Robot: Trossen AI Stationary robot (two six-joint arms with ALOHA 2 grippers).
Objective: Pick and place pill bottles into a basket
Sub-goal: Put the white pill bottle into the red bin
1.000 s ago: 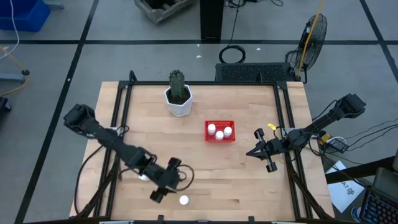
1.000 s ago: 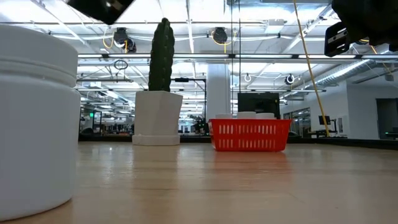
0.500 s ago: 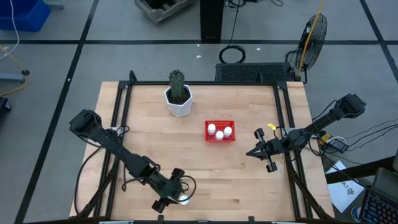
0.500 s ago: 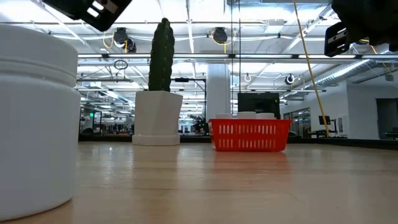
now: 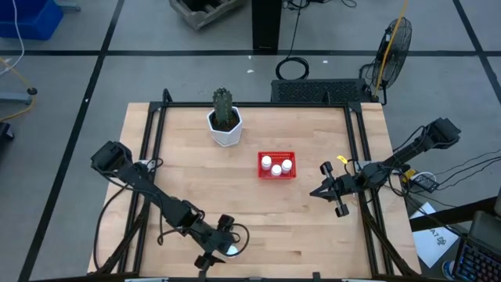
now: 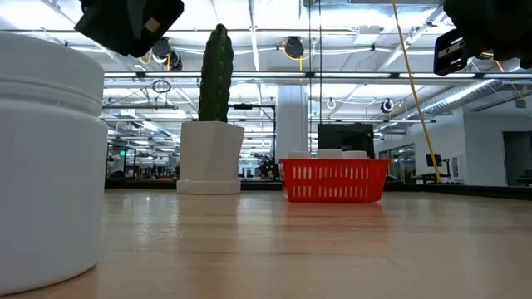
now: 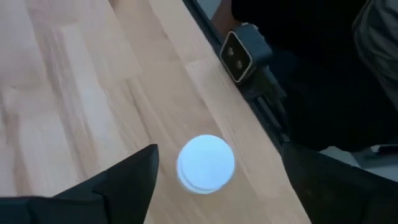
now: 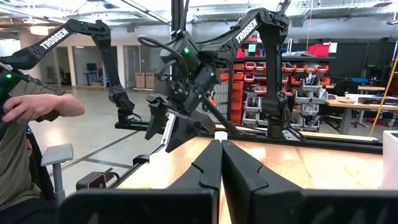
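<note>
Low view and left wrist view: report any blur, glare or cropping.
Low view: the nearest pill bottle looms huge and soft, cut off at the left edge, while the basket is sharper; ceiling lights glare. Left wrist view: the bottle's cap looks washed out, and the left gripper fingers are dark and blurred.

Your two arms are dark, almost black, built of slim tubular links joined by bulkier rounded joints, with thin black cables looping loosely beside the links. White "TROSSEN" lettering runs along the upper links, and small green lights glow on the housings. The left gripper ends in two broad, flat, wedge-shaped black fingers. The right gripper has two matte black fingers with angular, stepped faces, and a yellow tag sits near its wrist.
</note>
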